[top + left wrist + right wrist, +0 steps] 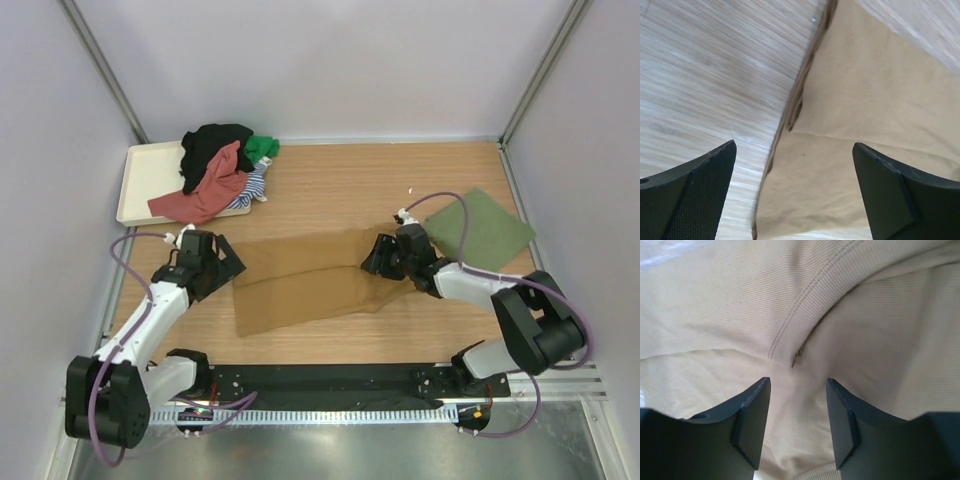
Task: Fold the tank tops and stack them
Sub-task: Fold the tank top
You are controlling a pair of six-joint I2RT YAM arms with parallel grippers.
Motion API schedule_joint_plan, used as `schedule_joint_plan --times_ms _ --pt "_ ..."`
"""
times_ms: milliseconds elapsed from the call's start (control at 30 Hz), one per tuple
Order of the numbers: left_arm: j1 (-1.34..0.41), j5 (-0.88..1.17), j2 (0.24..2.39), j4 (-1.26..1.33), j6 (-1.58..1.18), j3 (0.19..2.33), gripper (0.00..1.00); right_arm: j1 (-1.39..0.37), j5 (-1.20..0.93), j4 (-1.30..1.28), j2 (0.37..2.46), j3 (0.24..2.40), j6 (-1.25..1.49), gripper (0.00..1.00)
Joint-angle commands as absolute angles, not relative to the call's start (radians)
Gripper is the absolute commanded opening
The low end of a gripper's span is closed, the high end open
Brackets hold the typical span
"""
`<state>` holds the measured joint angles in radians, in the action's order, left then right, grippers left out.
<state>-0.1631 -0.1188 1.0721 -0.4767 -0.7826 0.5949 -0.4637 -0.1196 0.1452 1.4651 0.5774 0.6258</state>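
The mustard-brown tank top [310,280] lies flat in the middle of the counter [330,190], its long axis running left to right between the two arms. The left fingers [700,190] stand spread wide above its left edge, with nothing between them. At the other end, the right fingers [747,425] are parted over the seamed part of the cloth; we see fabric below the gap, but none pinched.

We judge that each arm is placed at one short end, so the next fold would carry one long edge across the short width over the other. A folded olive green top [485,228] rests by the right arm, which is nearer to it for stacking. The unfolded tops [225,170] sit heaped on the cream tray [140,185], at the far left, closer to the left arm.
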Motion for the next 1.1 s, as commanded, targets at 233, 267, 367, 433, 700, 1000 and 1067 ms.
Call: schedule_joint_plan --times_ms 233,267,367,433,700,1000,1067 --pt "-0.258 -0.025 0.879 -0.615 -0.919 0.558 0.94 -0.549 -0.011 -0.099 1.208 0.569 0.658 0.6" --pt "-0.277 -0.028 0.873 -0.624 -0.928 0.552 0.94 -0.592 -0.005 -0.132 1.195 0.575 0.661 0.62" --pt "-0.323 -0.037 0.851 -0.656 -0.969 0.542 0.93 -0.687 0.08 -0.265 1.157 0.6 0.684 0.64" --pt "-0.354 -0.055 0.847 -0.696 -0.991 0.541 0.92 -0.727 0.118 -0.349 1.143 0.607 0.702 0.65" --pt "-0.465 -0.21 0.767 -0.733 -1.114 0.496 0.9 -0.864 0.204 -0.445 1.104 0.592 0.808 0.61" --pt "-0.465 -0.146 0.831 -0.701 -1.108 0.471 0.81 -0.89 0.204 -0.387 1.147 0.569 0.822 0.52" --pt "-0.465 -0.155 0.821 -0.718 -1.118 0.463 0.8 -0.888 0.204 -0.361 1.154 0.563 0.815 0.51"
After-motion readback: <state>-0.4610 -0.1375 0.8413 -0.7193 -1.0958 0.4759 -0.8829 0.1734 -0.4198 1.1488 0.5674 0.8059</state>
